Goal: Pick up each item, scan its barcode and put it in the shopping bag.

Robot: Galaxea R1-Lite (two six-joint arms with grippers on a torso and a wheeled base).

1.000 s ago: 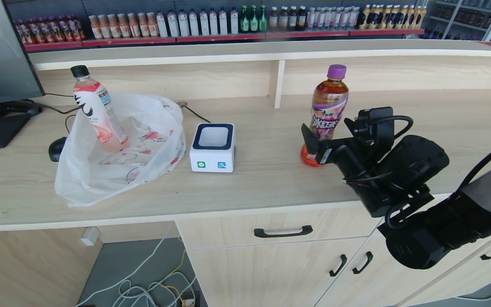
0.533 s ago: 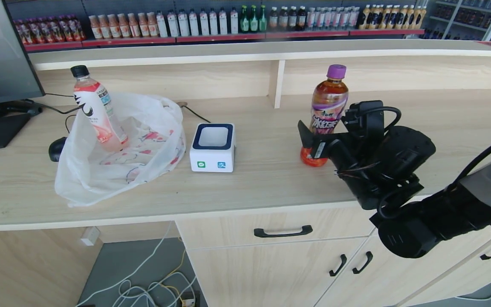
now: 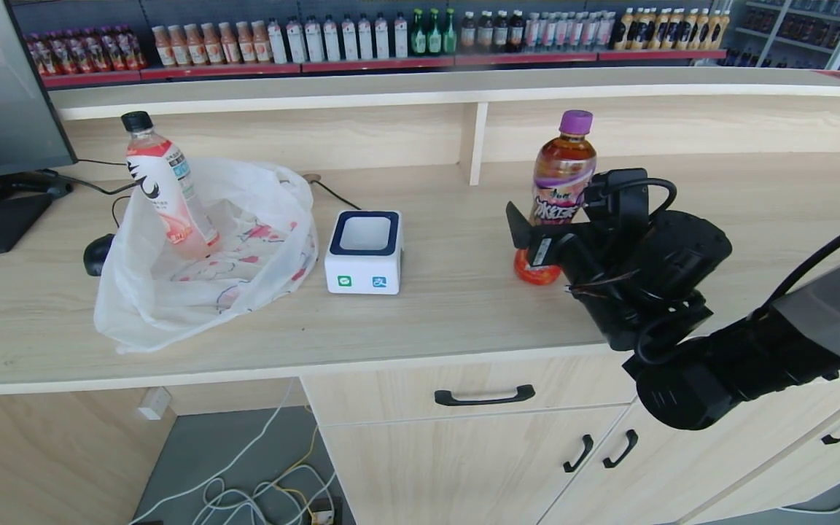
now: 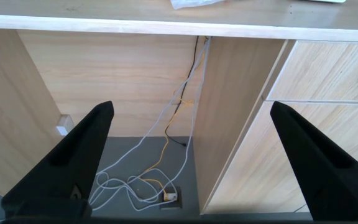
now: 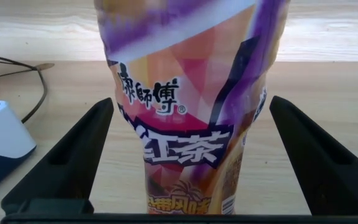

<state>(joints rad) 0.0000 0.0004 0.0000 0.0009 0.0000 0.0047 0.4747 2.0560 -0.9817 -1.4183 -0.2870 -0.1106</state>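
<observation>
Right gripper (image 3: 555,211), jaws spread wide and holding nothing. Its two black fingers (image 5: 73,155) flank the lower body of the red tea bottle (image 3: 564,182), one on each side, with a strip of countertop showing in each gap. The bottle stands upright on the wooden counter (image 3: 449,306), long axis vertical, purple cap up, printed label facing the gripper's wrist camera. It stands to the right of the barcode scanner (image 3: 364,251), well apart from it.

The white plastic shopping bag (image 3: 201,270) lies just to the left of the scanner. A black-capped pink drink bottle (image 3: 165,189) leans in the bag, neck tilted away from the scanner.

Left gripper (image 4: 191,109), jaws likewise wide apart and holding nothing, hangs below the counter edge, facing the recess where cables (image 4: 142,180) trail to the floor.
</observation>
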